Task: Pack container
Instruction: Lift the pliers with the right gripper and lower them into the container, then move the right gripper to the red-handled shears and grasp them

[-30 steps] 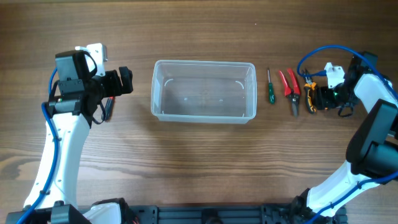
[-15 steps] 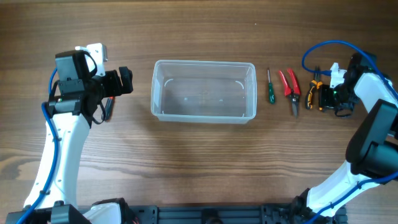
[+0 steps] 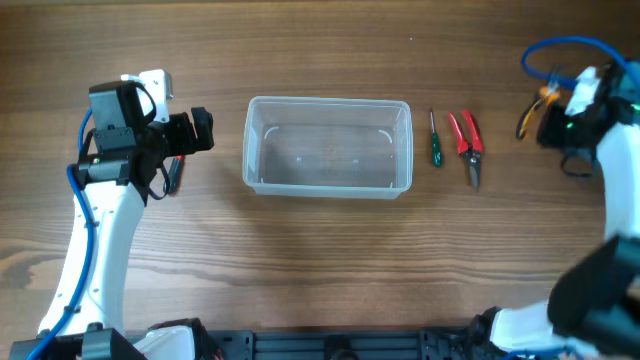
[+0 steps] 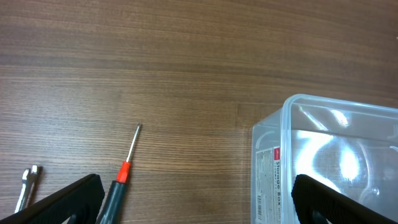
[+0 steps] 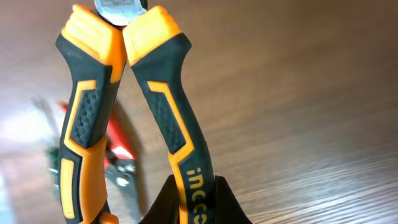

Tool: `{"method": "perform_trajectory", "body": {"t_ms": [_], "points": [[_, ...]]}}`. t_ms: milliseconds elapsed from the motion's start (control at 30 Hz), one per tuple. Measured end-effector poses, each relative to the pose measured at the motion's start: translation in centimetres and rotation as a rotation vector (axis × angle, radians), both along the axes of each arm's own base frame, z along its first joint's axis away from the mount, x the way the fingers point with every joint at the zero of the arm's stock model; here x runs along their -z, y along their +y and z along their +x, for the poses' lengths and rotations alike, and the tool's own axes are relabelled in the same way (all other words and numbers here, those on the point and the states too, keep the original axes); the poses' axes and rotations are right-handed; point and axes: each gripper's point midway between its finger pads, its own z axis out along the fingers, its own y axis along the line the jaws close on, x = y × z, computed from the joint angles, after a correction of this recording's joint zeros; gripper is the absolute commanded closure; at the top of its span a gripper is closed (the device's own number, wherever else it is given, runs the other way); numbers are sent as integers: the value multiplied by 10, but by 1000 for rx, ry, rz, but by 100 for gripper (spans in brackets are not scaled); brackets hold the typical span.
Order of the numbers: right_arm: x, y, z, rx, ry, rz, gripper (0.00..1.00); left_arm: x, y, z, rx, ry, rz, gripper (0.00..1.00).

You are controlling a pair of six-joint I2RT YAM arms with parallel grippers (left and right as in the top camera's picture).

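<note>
Where overhead blurs, right wrist view shows pliers [image 5: 165, 106] gripped.

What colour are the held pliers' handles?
Orange and black rubber pliers handles; right wrist view shows best.

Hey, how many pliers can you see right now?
2. The red-handled pliers lie on the table right of the green screwdriver; the orange-and-black pliers are in the right pincer. Others could hide under the left arm.

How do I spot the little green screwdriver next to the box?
Find the big clear container in the middle of the overhead view. Just off its right end lies the green screwdriver. It is one thin straight stick with a green handle, while the pliers beside it have two red handles.
</note>
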Motion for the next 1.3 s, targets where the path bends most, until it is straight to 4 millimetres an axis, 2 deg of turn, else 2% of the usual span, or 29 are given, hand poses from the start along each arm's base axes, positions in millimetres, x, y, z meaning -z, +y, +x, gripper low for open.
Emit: {"method": "perform_trajectory", "body": {"t_ms": [33, 133, 200, 267, 333, 433, 500, 567, 600, 733, 767, 867, 900, 933, 1033, 1100, 1200, 1233, 1300], "points": [[-23, 4, 0, -2, -62, -5, 96, 0, 0, 0, 0, 0, 0, 0], [-53, 38, 5, -86, -166, 63, 96, 0, 0, 0, 0, 0, 0, 0], [-68, 75, 9, -188, -214, 110, 96, 0, 0, 0, 0, 0, 0, 0], [-80, 131, 12, -337, -245, 158, 96, 0, 0, 0, 0, -1, 0, 0], [-82, 179, 11, -462, -245, 184, 96, 0, 0, 0, 0, 0, 0, 0], [-89, 260, 5, -689, -282, 177, 96, 0, 0, 0, 0, 0, 0, 0], [-90, 291, 3, -857, -317, 102, 96, 0, 0, 0, 0, -1, 0, 0], [-73, 325, -7, -1068, -298, 25, 96, 0, 0, 0, 0, -1, 0, 0], [-52, 339, -9, -1232, -271, -53, 96, 0, 0, 0, 0, -1, 0, 0], [7, 339, 6, -1533, -186, -252, 96, 0, 0, 0, 0, 0, 0, 0], [22, 338, 14, -1581, -173, -304, 96, 0, 0, 0, 0, -1, 0, 0], [49, 333, 31, -1642, -141, -401, 96, 0, 0, 0, 0, 0, 0, 0], [61, 330, 36, -1665, -118, -438, 90, 0, 0, 0, 0, 0, 0, 0], [65, 328, 42, -1666, -118, -471, 73, 0, 0, 0, 0, 0, 0, 0], [71, 325, 66, -1640, -148, -563, 57, 0, 0, 0, 0, 0, 0, 0], [69, 322, 78, -1592, -163, -609, 46, 0, 0, 0, 0, 0, 0, 0], [66, 316, 79, -1469, -147, -570, 36, 0, 0, 0, 0, 0, 0, 0], [62, 314, 78, -1399, -143, -529, 33, 0, 0, 0, 0, 0, 0, 0], [31, 304, 74, -1194, -175, -428, 30, 0, 0, 0, 0, 0, 0, 0]]}}
